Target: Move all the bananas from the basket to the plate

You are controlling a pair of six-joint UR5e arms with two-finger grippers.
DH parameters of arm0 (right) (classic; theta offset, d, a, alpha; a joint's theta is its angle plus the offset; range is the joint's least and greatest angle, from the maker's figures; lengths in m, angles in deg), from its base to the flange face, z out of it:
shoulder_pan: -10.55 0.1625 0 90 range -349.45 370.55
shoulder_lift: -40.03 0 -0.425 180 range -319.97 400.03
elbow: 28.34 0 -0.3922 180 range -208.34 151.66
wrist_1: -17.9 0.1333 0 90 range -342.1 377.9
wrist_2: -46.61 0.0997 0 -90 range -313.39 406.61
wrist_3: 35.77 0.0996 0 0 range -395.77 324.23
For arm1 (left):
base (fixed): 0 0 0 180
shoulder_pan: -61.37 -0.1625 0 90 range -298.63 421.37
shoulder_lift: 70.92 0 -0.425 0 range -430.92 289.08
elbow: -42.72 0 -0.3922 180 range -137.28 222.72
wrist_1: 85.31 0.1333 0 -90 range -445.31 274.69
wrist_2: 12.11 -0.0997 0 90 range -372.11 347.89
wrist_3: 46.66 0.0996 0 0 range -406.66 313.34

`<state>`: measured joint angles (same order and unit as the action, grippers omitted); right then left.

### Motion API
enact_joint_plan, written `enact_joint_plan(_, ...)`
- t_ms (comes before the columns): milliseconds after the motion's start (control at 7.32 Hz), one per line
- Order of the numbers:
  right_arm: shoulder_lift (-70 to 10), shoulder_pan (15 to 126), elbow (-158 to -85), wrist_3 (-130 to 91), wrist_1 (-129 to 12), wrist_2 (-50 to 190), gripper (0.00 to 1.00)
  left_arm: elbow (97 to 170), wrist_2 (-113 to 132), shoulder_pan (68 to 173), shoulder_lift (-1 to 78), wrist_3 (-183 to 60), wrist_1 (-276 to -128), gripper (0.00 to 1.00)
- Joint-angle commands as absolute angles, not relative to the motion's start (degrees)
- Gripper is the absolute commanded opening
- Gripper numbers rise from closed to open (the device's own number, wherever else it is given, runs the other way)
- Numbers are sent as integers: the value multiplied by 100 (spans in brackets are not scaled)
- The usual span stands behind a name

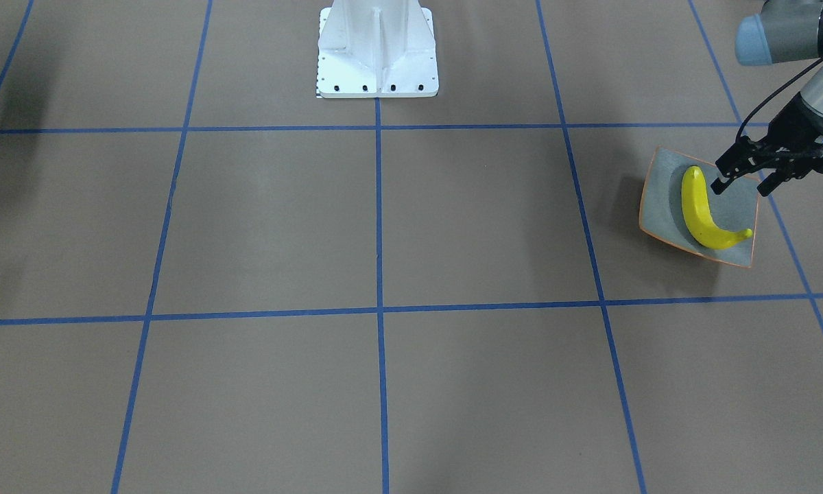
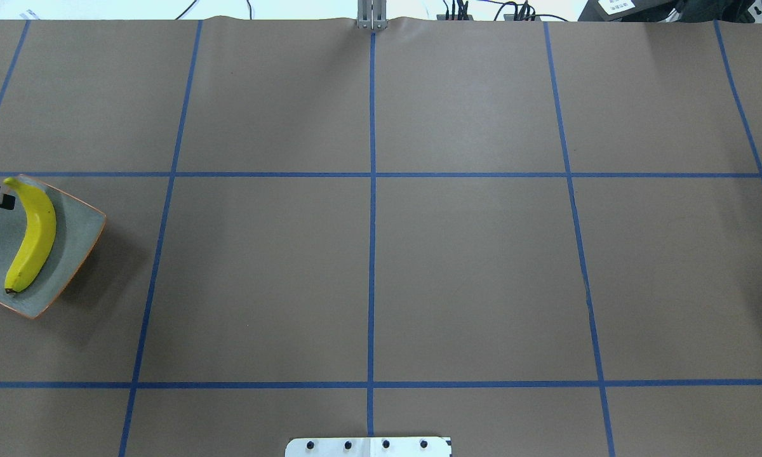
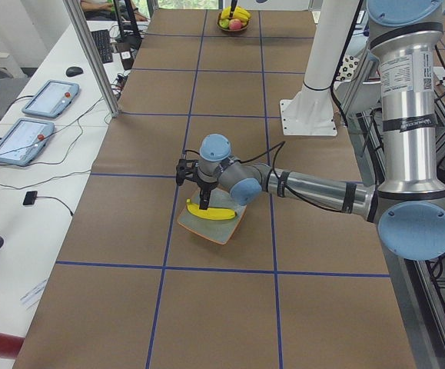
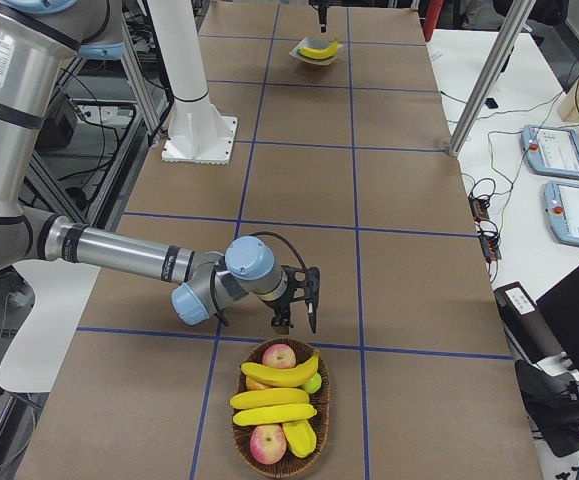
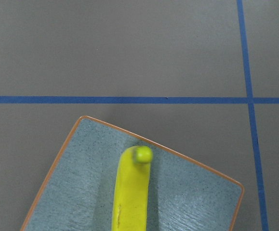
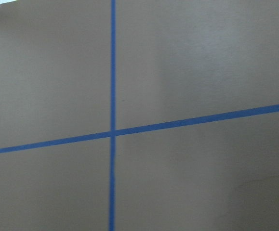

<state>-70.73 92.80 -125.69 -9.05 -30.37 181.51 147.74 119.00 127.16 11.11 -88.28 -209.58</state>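
At the front view's right, your left gripper (image 1: 741, 188) hangs, jaws apart and empty, above the banana (image 1: 695, 211) on the plate (image 1: 662, 199); the right gripper (image 4: 296, 322) has its jaws apart, too.

A robotics lab: tape-gridded table (image 2: 470, 266), teach pendants (image 3: 49, 98) (two, cabled).

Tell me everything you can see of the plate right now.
The plate is a small square grey dish, speckled inside, with upturned edges and a thin orange rim. It sits on the brown table cover at the robot's left end, askew to the blue tape lines. One yellow banana lies along its middle. The left claw hovers open over one edge, seemingly without touching it.
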Motion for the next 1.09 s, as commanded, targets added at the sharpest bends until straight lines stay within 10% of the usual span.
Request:
enact_joint_plan(0, -6783, 9684, -12502, -2761, -4565, 18073, 99, 14749, 12008, 12790, 1073, -8639, -20958, 100)
enact_joint_plan(956, -6131, 9729, -11632, -3621, -5179, 17387, 81, 14679, 11972, 12782, 1108, -8665, -20967, 100)
